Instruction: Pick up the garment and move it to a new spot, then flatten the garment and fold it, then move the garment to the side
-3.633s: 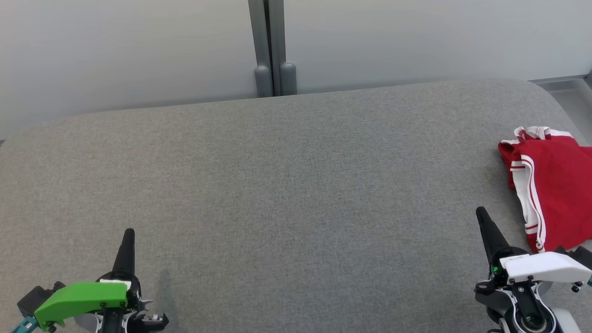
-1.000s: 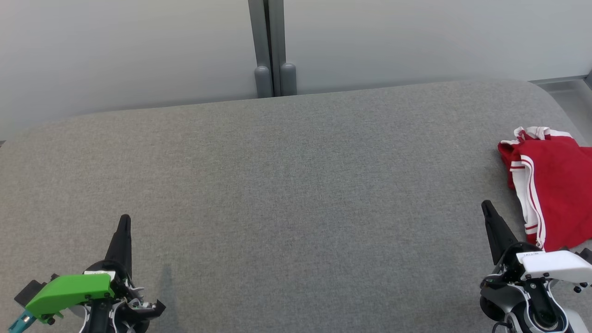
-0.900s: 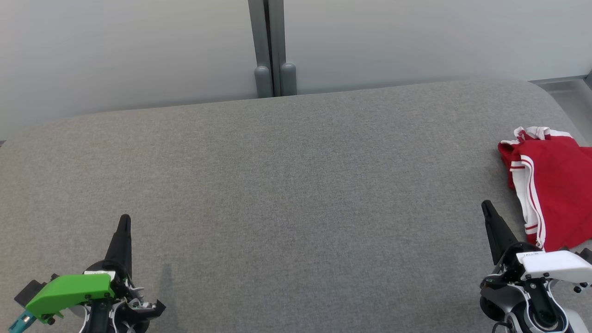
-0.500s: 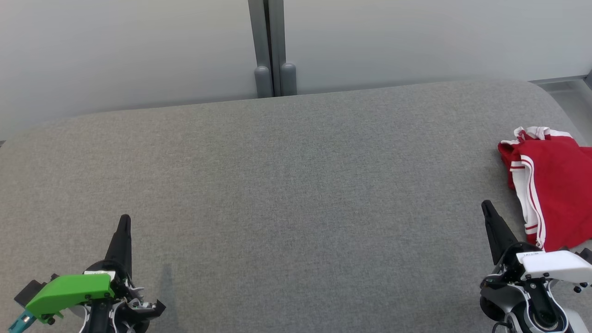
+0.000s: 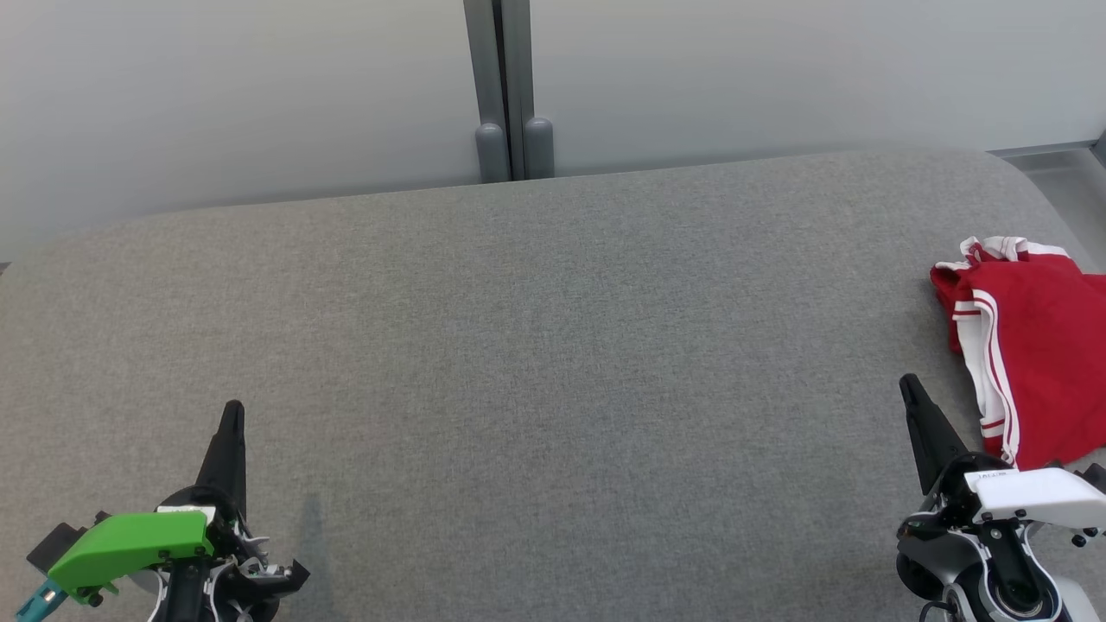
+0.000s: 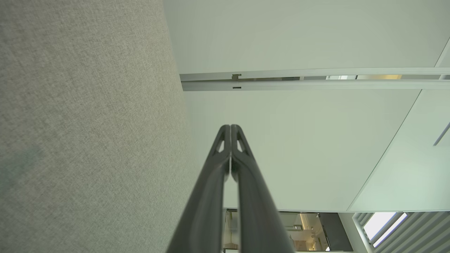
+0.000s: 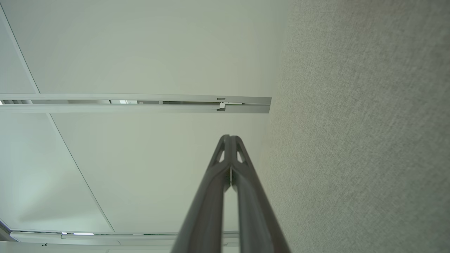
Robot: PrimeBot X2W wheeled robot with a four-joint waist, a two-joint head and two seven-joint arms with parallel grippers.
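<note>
Head view: high vantage, faces forward and down across grey fabric surface point(image 5: 553, 345) to its far edge and pale wall panels point(image 5: 259, 86); left gripper point(image 5: 232, 413) by near-left corner, right gripper point(image 5: 907, 384) by near-right corner.
Left wrist view: low, close over surface, rolled sideways, faces along own fingers toward wall; surface at picture's left.
Right wrist view: mirror case, surface at picture's right.
Shared by all three: surface's far edge, wall panels, grey post point(image 5: 505, 86) between panels.

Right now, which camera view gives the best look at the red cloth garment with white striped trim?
The head view: the garment lies at its right edge, partly cropped, near the right gripper. Both wrist views face grey upholstery and pale wall instead.
</note>
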